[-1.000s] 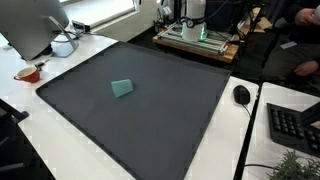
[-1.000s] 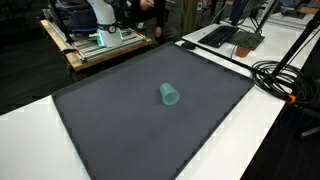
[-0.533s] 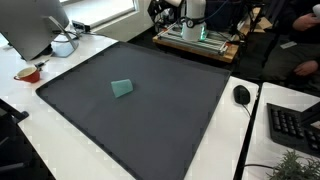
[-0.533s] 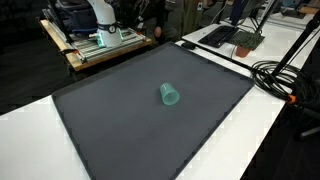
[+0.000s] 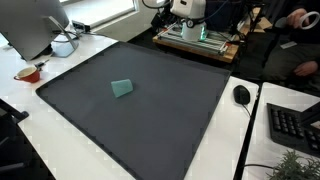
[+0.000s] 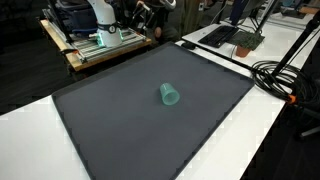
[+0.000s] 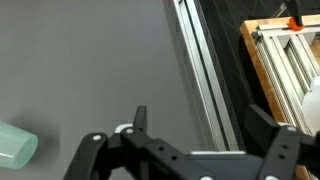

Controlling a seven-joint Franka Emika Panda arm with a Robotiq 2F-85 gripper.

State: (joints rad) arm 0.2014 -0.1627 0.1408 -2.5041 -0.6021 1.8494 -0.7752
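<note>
Where the hand (image 7: 200, 128) hangs: well apart from the cup (image 5: 122, 88), fingers wide, empty
Cup: on its side, on the mat (image 5: 170, 130)
Mat: beneath cup

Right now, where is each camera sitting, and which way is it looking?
Exterior view: beside the table, looking across the dark mat at the teal cup; the robot arm shows at the far edge.
Exterior view: by another side, looking down at the cup; the arm shows far off.
Wrist view: above the open hand, facing down at the mat; cup at the edge.
Shared: all see cup and mat.
</note>
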